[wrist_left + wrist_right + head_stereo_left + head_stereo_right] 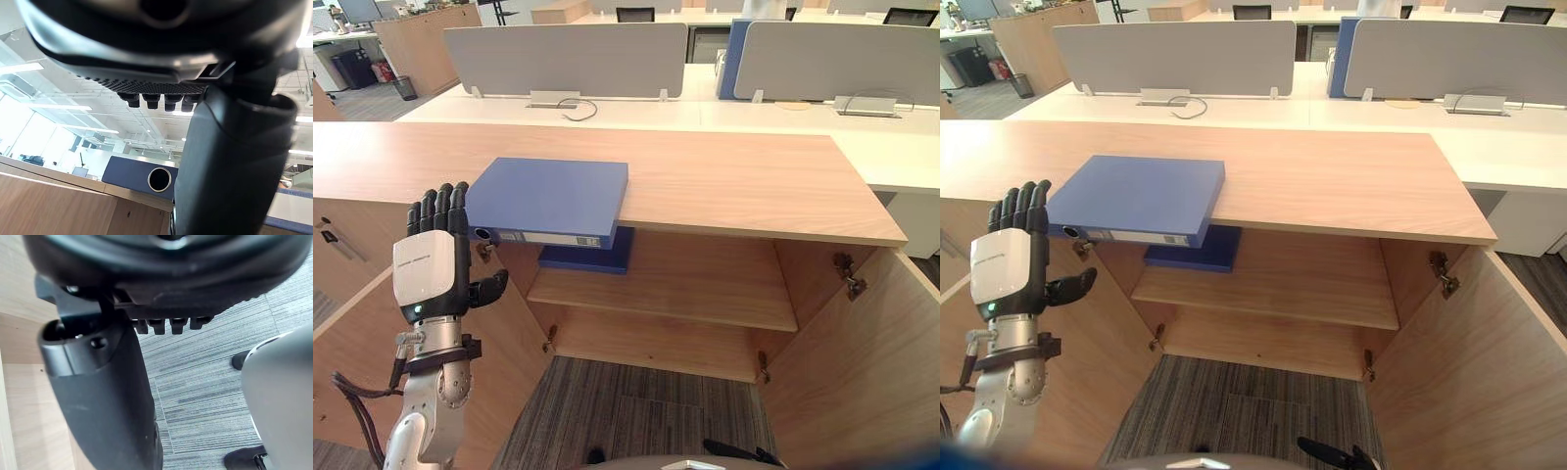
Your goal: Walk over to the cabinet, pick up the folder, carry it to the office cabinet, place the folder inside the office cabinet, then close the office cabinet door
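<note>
Office cabinet top [734, 176] is seen bearing the blue folder [548, 196] flat, spine facing the robot and running left-right. The left hand [431, 269] is raised beside it, fingers straight, empty. From the left wrist, the spine's end is cut off by the thumb. From the right wrist, the right hand [102, 396] is shown over carpet [205, 382], fingers relaxed, empty.

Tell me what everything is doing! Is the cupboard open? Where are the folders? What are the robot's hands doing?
Cabinet: both doors open wide.
Top folder: flat on the cabinet, sticking out over the front edge, not held.
Lower folder: flat on the shelf inside.
Left hand: open, fingers straight, raised beside the top folder.
Right hand: open, holding nothing.
</note>
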Tool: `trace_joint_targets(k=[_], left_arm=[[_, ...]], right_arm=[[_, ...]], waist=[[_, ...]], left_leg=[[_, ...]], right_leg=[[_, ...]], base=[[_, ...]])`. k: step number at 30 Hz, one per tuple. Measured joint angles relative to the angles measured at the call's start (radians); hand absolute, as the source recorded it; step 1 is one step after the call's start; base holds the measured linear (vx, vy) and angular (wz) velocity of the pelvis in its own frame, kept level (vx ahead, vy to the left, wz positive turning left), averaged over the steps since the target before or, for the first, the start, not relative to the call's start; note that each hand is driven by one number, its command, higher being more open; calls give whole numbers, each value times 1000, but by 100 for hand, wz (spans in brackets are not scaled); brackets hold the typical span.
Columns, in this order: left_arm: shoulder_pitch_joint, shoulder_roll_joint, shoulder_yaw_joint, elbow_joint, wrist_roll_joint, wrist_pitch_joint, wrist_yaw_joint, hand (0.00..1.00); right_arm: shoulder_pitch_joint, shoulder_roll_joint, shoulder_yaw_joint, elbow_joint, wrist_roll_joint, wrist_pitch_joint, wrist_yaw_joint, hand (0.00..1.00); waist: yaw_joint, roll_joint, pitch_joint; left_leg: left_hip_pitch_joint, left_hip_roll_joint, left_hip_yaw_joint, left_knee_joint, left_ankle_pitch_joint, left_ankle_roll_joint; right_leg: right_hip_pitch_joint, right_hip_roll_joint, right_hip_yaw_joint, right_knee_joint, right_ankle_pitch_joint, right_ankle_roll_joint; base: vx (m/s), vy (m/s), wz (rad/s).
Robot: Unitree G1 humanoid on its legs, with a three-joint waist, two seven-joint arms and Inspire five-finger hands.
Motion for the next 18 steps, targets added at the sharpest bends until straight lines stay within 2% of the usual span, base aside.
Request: trace_joint_targets(k=[9,13,18], left_arm=[[-85,66,-10,118,35,30,1,100],[-122,89,-49,133,46,28,1,100],[-181,94,-66,171,45,28,1,100]], right_arm=[[0,3,0,0,-7,-14,-1,100],[-1,2,-1,1,-7,-15,-3,100],[-6,0,-3,1,-7,-22,-6,100]], waist=[[-5,-11,4],[-7,-11,5],[-27,-9,5]], left_leg=[[17,1,36,1,-11,-1],[27,1,43,1,-13,-1],[32,4,51,0,-14,0]], right_leg=[[-1,-3,39,-4,1,-1],[-1,-5,55,-4,3,-3],[-6,-4,71,-5,10,-7]], base=[[16,10,-12],[4,13,-14],[-28,15,-9]])
